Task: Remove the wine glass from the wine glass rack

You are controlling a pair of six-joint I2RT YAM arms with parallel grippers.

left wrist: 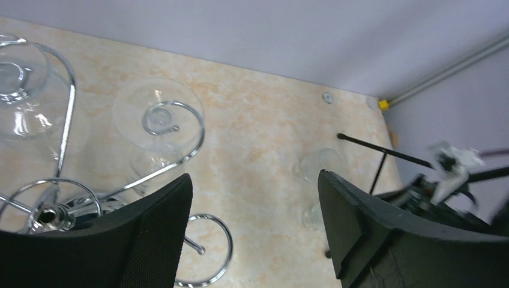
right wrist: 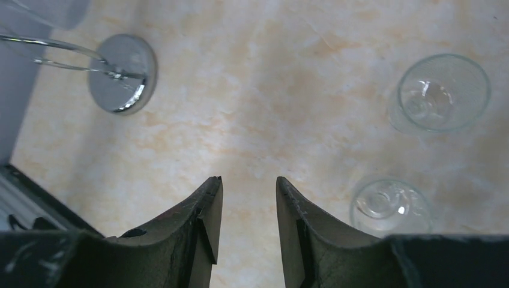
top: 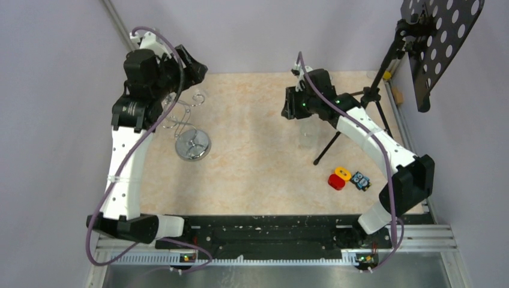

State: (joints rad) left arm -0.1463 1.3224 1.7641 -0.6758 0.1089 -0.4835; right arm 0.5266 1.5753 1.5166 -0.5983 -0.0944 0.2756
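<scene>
The chrome wine glass rack point(top: 185, 114) stands at the table's left on its round mirrored base point(top: 192, 145). In the left wrist view its curled arms point(left wrist: 180, 129) hold a clear wine glass point(left wrist: 135, 117) hanging upside down by its foot. A second glass point(left wrist: 18, 78) hangs at the left edge. My left gripper point(left wrist: 254, 179) is open and empty, above the rack and just right of the nearer hanging glass. My right gripper point(right wrist: 249, 180) is closing and empty over bare table. Another wine glass point(top: 308, 135) stands upright on the table below it, to its right in the right wrist view point(right wrist: 443, 91).
A black tripod music stand point(top: 372, 96) with a perforated plate point(top: 441, 42) stands at the back right. A red and yellow block point(top: 339, 178) and a small blue-black object point(top: 360, 180) lie at the front right. The rack base shows in the right wrist view point(right wrist: 123, 73).
</scene>
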